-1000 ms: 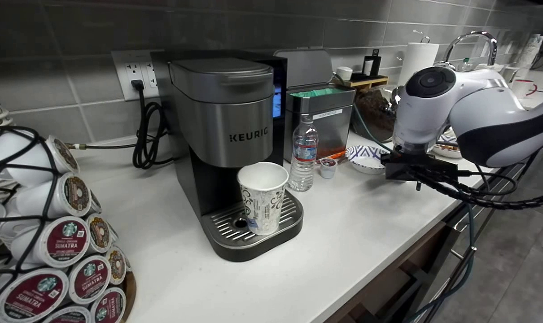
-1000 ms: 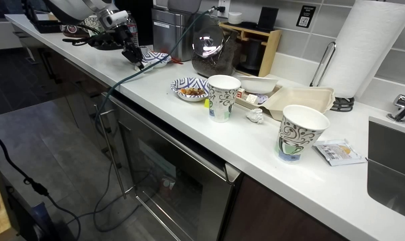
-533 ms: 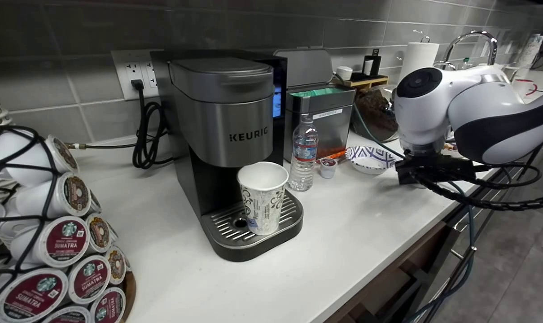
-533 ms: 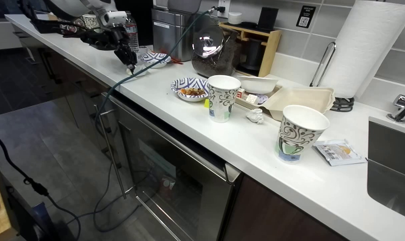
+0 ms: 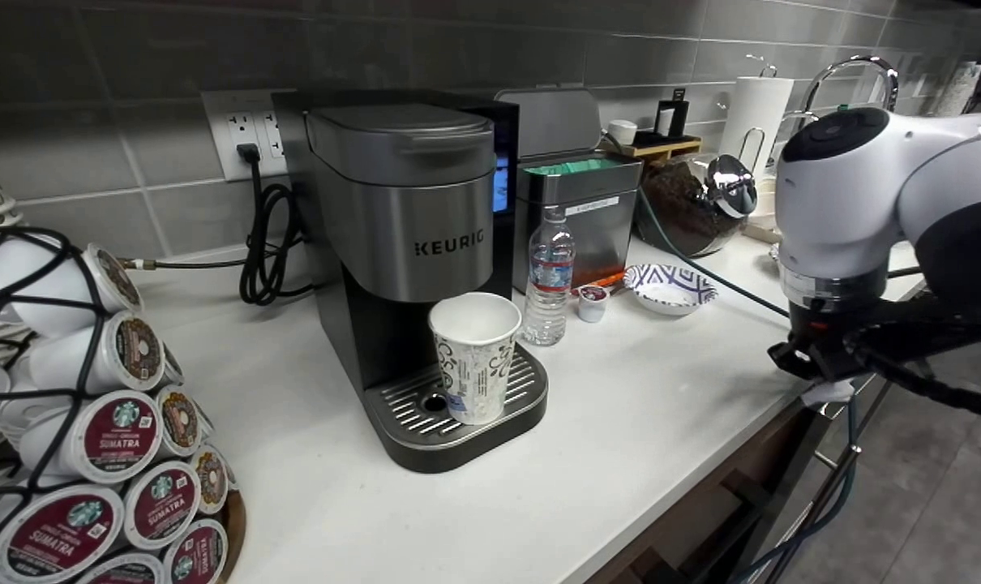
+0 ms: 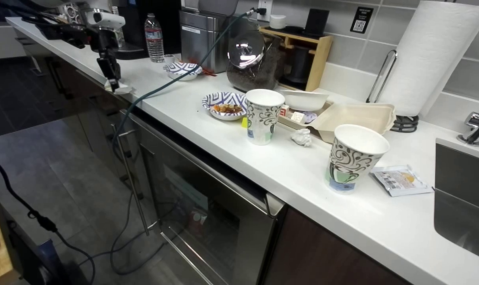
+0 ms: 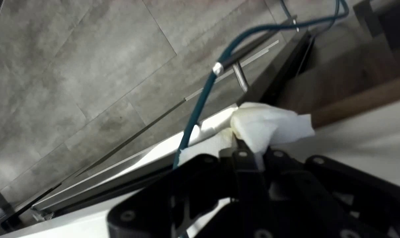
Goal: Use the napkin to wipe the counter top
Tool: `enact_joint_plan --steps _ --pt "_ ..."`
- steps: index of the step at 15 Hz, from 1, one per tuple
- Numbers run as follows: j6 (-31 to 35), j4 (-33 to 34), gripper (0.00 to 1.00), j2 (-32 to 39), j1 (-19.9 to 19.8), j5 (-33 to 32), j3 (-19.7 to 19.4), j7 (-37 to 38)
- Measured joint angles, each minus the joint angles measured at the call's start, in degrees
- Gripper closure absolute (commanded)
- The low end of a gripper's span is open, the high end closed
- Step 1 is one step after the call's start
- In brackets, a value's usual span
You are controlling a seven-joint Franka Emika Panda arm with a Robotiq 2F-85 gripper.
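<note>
White napkin [image 7: 273,127] — lengthwise across jaws

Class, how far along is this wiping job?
Done: the black jointed pincer grips the crumpled white paper napkin. In hand: perhaps wiping; it is at the front edge of the smooth white counter top, contact unclear. Left, probably: wiping in from that edge, then releasing the clamped napkin.

We see glare on the shiny lid [image 6: 245,53] in both exterior views; motion blurs the wrist view's counter top [image 7: 362,145].
</note>
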Motion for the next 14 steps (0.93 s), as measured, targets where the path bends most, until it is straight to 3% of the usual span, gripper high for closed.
enact_joint_plan --steps 3,6,10,12,14 --pt "0.39 -6.3 0.98 -4.13 -0.07 8.57 0.5 -10.1" --pt "3.31 -9.13 0.98 -10.51 -0.84 16.6 0.12 -14.29" --pt "6.14 -8.43 0.98 -18.32 -4.65 17.84 -2.33 -14.42" --pt "9.87 -7.6 0.94 -19.48 -8.39 17.81 -4.58 -14.46" --pt "10.27 -7.13 0.98 -19.37 -10.05 17.79 -4.98 -15.53"
